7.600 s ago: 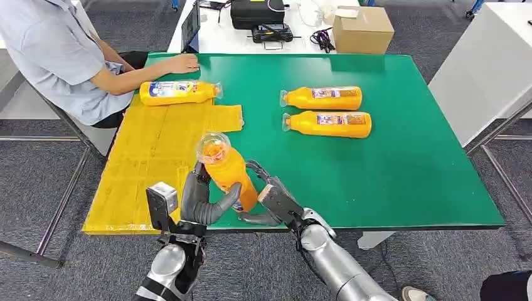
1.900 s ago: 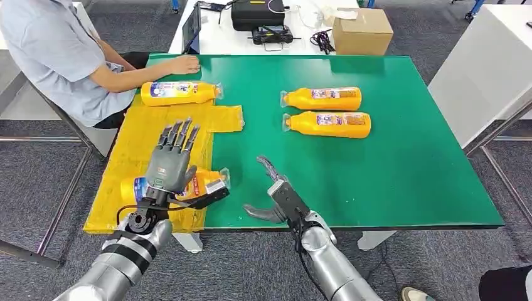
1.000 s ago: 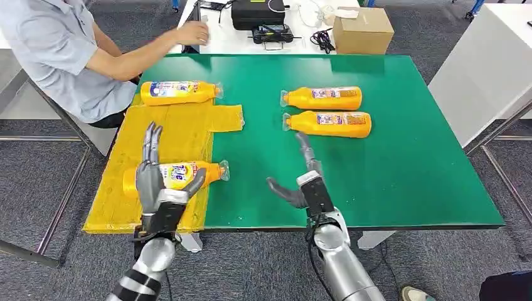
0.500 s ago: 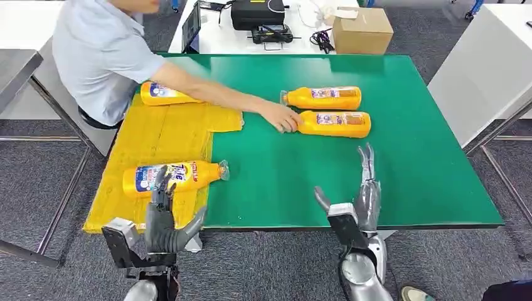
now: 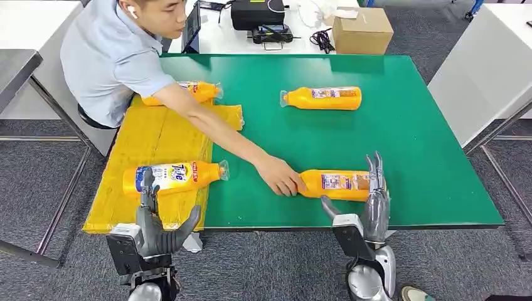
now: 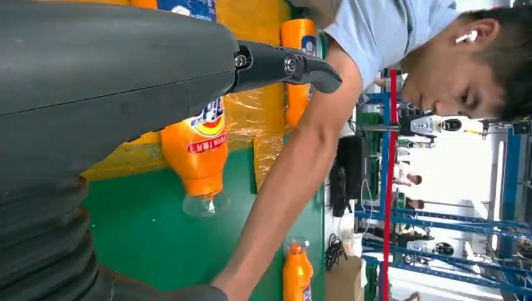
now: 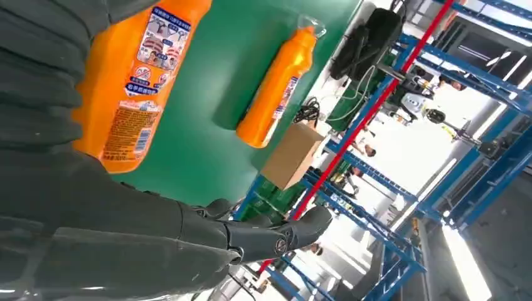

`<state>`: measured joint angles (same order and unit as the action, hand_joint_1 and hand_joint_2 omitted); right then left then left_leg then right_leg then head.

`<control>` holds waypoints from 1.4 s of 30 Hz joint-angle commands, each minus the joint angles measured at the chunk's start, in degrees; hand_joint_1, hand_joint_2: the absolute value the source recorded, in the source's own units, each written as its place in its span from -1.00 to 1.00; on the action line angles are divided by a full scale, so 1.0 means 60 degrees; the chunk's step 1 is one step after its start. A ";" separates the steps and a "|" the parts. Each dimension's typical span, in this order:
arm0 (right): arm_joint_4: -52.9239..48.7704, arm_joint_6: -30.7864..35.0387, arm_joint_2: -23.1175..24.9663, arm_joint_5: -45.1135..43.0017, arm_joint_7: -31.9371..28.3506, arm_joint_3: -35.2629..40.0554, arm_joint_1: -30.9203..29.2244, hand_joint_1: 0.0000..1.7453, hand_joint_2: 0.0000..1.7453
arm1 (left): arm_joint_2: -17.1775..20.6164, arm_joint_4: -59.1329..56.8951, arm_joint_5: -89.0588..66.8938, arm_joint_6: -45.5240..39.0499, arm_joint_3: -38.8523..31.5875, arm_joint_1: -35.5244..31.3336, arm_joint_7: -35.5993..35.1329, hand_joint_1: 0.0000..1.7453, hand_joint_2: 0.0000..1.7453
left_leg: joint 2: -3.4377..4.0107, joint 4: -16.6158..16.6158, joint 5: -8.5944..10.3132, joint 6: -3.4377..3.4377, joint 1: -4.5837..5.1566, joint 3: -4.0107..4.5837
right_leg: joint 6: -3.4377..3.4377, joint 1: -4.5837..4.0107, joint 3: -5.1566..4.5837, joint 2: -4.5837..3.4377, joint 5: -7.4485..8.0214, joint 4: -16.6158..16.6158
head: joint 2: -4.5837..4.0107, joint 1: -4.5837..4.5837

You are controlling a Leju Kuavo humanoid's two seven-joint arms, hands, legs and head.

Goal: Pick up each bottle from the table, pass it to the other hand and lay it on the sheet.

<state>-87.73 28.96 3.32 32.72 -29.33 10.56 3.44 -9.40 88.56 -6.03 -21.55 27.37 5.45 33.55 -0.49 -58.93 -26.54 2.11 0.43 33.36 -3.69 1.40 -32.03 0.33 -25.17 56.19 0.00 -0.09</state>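
An orange bottle (image 5: pixel 170 177) (image 6: pixel 197 150) lies on the yellow sheet (image 5: pixel 157 135) near its front. A second bottle (image 5: pixel 199 91) (image 6: pixel 300 69) lies at the sheet's far end, partly behind a person's arm. A third bottle (image 5: pixel 322 98) (image 7: pixel 276 88) lies on the green table (image 5: pixel 414 132) at the back. A person's hand (image 5: pixel 279 177) holds a fourth bottle (image 5: pixel 335 185) (image 7: pixel 132 81) near the front edge. My right hand (image 5: pixel 371 210) stands open with fingers upright, just in front of that bottle's base. At the sheet's front edge my left hand (image 5: pixel 157 221) is open and holds nothing.
The person (image 5: pixel 119 56) sits at the table's far left corner and leans an arm across the sheet and table. A cardboard box (image 5: pixel 362 29) (image 7: pixel 292 157), a black case (image 5: pixel 257 12) and cables sit on a white table behind. A white table (image 5: pixel 489 63) stands at the right.
The person has dragged one bottle from the back of the table to the front edge beside my right hand. Both my hands are raised at the front edge, open.
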 commanded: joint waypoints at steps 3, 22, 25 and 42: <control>-0.0008 0.0043 -0.0305 0.0253 0.0192 -0.0080 0.0052 -1.00 1.00 | 0.0088 -0.0494 0.0015 -0.0046 0.0056 -0.0195 -0.0048 -1.00 1.00 | 0.0003 0.0008 0.0000 -0.0024 -0.0019 -0.0024 | 0.0032 -0.0021 0.0028 0.0000 0.0003 -0.0016 | 0.0000 0.0000; 0.5210 -0.1133 -0.2038 0.4196 0.2855 -0.0397 -0.2821 -1.00 1.00 | -0.0203 -0.1257 -0.0772 0.0665 0.0220 -0.0874 -0.0728 -1.00 1.00 | 0.0042 0.0010 0.0012 -0.0012 0.0001 -0.0021 | 0.0006 0.0001 0.0018 -0.0041 0.0040 -0.0026 | 0.0000 0.0000; 0.5487 -0.1049 -0.2007 0.4271 0.2820 -0.0306 -0.2986 -1.00 1.00 | -0.0168 -0.1317 -0.0702 0.0730 0.0256 -0.0869 -0.0795 -1.00 1.00 | 0.0024 0.0010 0.0020 0.0000 0.0005 -0.0025 | -0.0002 0.0005 0.0023 -0.0022 0.0034 -0.0020 | 0.0000 0.0000; 0.5946 -0.1342 -0.1851 0.4600 0.3033 0.0313 -0.3275 -1.00 1.00 | -0.0260 -0.1560 -0.0891 0.0921 0.0431 -0.0993 -0.1348 -1.00 1.00 | 0.0014 0.0001 0.0020 0.0012 0.0010 0.0001 | -0.0012 0.0009 0.0007 -0.0014 0.0030 -0.0011 | 0.0000 0.0004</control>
<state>-58.97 23.36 -8.31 60.83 -11.37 9.16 -11.68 -11.47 83.14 -11.37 -16.48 28.96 1.73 26.64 -0.51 -58.94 -26.42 2.29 0.56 33.42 -3.89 1.53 -32.04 0.34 -25.03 56.17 0.00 -0.07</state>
